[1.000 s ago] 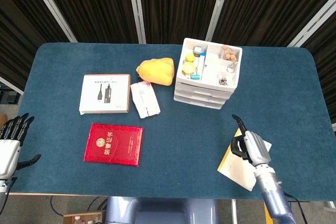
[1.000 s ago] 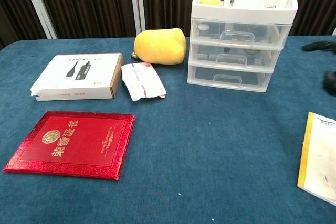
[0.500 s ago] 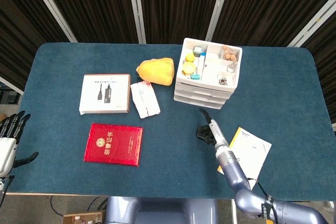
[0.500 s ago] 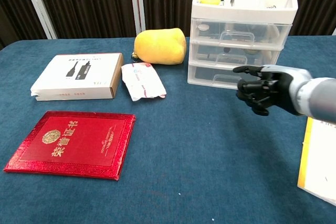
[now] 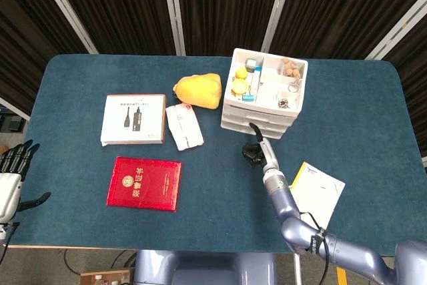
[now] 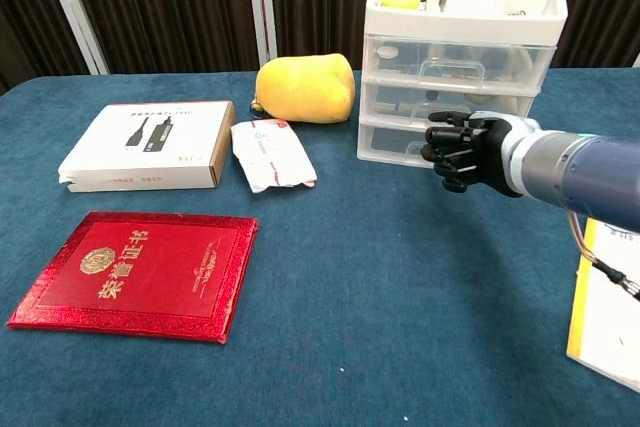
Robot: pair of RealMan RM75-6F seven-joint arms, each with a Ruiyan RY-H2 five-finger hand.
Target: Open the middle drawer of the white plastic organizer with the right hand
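Right hand [image 6: 462, 150] at the white plastic organizer [image 6: 462, 57]
Fingers curled, grasping nothing, before the closed drawers; the red booklet [image 6: 138, 274] bears gold Chinese characters.

Your head view looked steeply down over the whole table [image 5: 100, 71]; your chest view faced its far edge, low and close, sharing the organizer [image 6: 462, 57].

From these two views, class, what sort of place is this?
Probably a robot test bench: a blue cloth table before dark curtains, staged with a white drawer organizer, a red certificate and a robot hand.
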